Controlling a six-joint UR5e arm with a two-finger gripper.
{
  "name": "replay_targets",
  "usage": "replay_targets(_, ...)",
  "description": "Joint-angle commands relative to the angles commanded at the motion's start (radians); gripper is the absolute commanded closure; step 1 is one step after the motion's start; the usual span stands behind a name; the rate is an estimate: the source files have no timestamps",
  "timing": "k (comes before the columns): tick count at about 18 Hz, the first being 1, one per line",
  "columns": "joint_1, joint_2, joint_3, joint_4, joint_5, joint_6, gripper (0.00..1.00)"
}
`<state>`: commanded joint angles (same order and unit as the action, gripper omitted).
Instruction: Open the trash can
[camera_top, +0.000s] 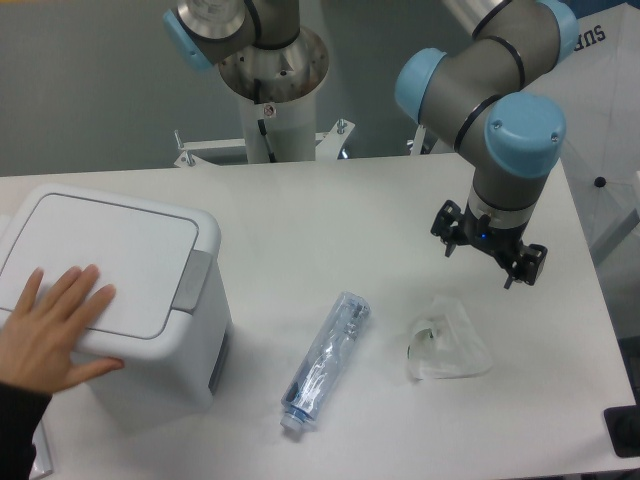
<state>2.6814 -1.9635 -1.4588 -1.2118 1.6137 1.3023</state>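
The trash can (150, 330) is a large white boxy bin at the left of the table. Its flat square lid (110, 255) lies shut, with the grey push tab (193, 280) on the right rim. My gripper (488, 252) hangs over the right side of the table, far to the right of the bin, pointing down. Its jaws are spread apart and hold nothing.
A person's hand (55, 330) rests on the lid's near-left corner. A clear plastic bottle (325, 362) lies on the table between bin and gripper. A crumpled clear plastic piece (447, 342) lies just below the gripper. The robot's base column (272, 95) stands at the back.
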Motion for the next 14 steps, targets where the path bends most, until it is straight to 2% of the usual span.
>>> replay_targets(9,-0.012,0.0,-0.012,-0.002,0.008,0.003,0.0)
replay_targets(14,-0.006,0.046,-0.061,0.0,0.0,-0.005,0.0)
